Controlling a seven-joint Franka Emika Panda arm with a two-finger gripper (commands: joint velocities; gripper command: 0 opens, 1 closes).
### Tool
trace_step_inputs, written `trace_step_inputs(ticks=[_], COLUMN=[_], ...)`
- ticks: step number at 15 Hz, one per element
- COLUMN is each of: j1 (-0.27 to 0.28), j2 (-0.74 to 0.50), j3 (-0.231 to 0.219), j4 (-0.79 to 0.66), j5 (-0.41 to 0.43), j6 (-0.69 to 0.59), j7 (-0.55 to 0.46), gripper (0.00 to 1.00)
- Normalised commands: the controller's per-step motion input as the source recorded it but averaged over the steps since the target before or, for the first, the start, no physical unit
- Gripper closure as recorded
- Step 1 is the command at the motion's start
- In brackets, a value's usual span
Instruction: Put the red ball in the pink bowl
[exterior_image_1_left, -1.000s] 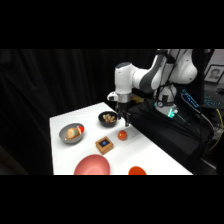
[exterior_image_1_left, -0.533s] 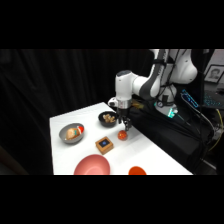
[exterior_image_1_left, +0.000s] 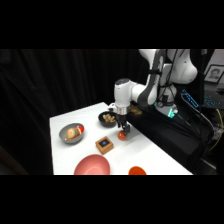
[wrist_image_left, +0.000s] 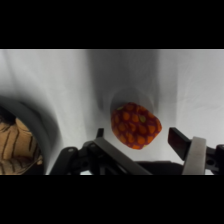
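Red ball (wrist_image_left: 135, 125) sits on the white table (exterior_image_1_left: 145, 150), bare surface all round it. In the wrist view it looks textured, dotted orange on red, and not quite round. It lies between the two fingers, about midway; both stand clear of it.

Your gripper (exterior_image_1_left: 123, 128) is low over the ball (exterior_image_1_left: 121, 135), spread wide and holding nothing. No contact that I can see.

Outward from there: small black bowl (exterior_image_1_left: 107, 118) just behind the ball, contents too blurred to name. Wooden block with a blue top (exterior_image_1_left: 104, 144) near, toward the front. Grey metal bowl (exterior_image_1_left: 71, 133) off to the far side. Pink bowl (exterior_image_1_left: 92, 165) at the table's front edge, well apart from the ball, with an orange-red disc (exterior_image_1_left: 137, 171) beside it.

Risks, as I judge them:
- Ball is about centred in the opening. Close off-centre and one finger meets it first and may roll it away.
- Glossy, rounded surface: a shallow pinch could squirt it out.
- The block lies roughly between ball and pink bowl. Carry low and you may clip it.
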Motion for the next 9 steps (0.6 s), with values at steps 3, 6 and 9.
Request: trace_step_inputs(ticks=[3, 6, 9], j1=[0.097, 0.093, 0.089], j2=[0.22, 0.19, 0.14], j3=[-0.095, -0.093, -0.072], j4=[0.14, 0.09, 0.05], j5=[-0.052, -0.039, -0.015], j6=[0.15, 0.16, 0.15], j7=[0.13, 0.11, 0.09], gripper=[0.0, 0.0, 0.07])
